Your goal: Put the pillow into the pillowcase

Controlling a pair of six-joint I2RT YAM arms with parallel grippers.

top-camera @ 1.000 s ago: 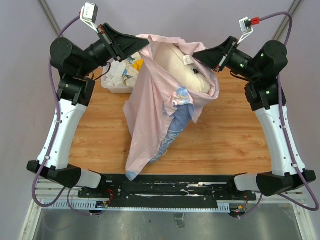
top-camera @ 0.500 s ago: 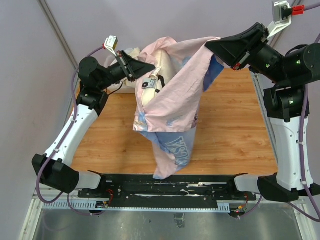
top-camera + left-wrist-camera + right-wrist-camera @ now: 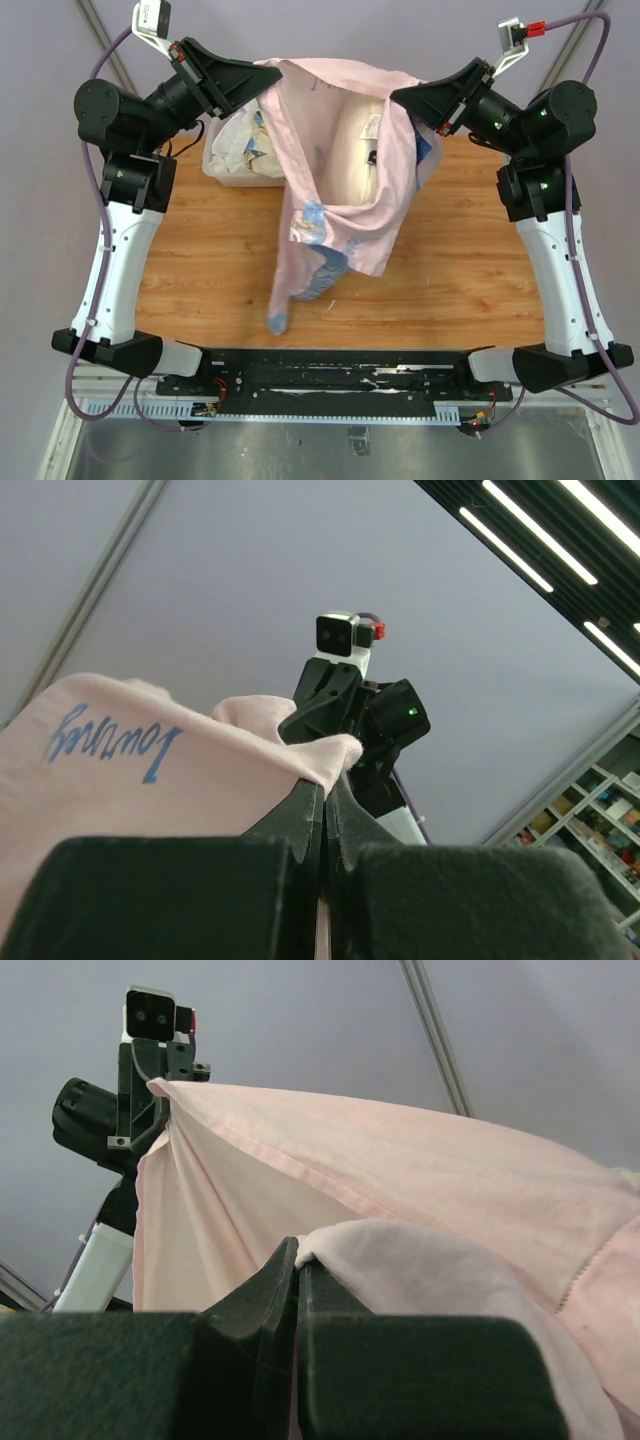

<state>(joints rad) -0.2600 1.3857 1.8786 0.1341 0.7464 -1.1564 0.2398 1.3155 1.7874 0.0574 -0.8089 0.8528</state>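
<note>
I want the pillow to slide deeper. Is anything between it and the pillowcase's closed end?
Nothing visible does. The pillow sits inside the mouth of the pillowcase, whose rim the left gripper and right gripper pinch. Below it hang only the case's own slack folds; the cloth bin is outside, at left.

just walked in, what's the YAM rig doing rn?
Both arms hold the pillowcase up by its open end. The left gripper and the right gripper are each shut on the pink hem, stretching the mouth between them. The cream pillow shows inside the opening, so it is at least partly in. The case's lower end hangs down toward the wooden table. A bin of floral cloths sits at the back left.
</note>
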